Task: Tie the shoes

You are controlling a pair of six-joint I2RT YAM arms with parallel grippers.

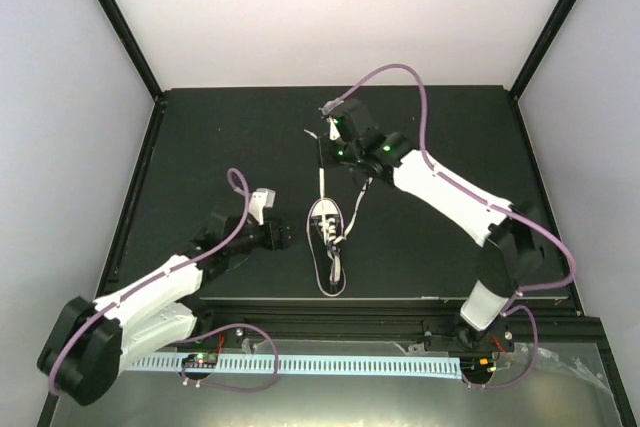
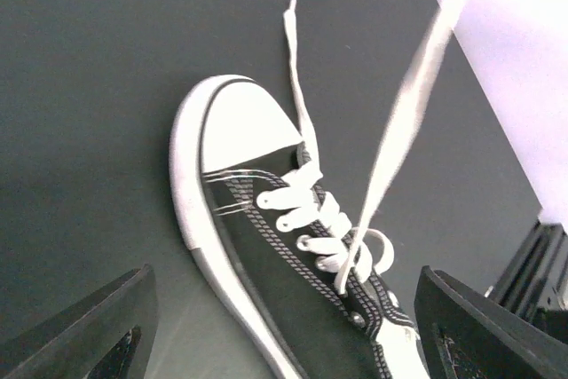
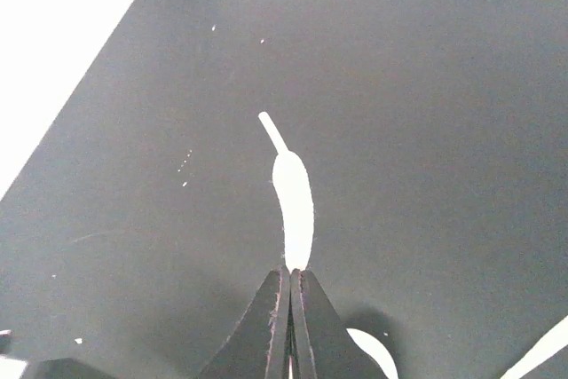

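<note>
Evidently my right end effector point(image 3: 290, 295) was pinched shut on one white lace point(image 3: 294, 206), held out beyond the toe so it ran taut from the sneaker point(image 1: 328, 247), which sat on the table point(image 1: 200, 147) near my bases. My left end effector point(image 1: 287, 237) hung wide open and empty beside it, probably waiting for the other lace point(image 2: 295, 68). The left wrist view showed that one lying slack, and only the right wrist view showed the pinch.

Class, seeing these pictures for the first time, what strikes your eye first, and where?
A black sneaker with a white toe cap lies in the middle of the table. Farther back, the right gripper is shut on a white lace; the left gripper stands open beside the sneaker.
</note>
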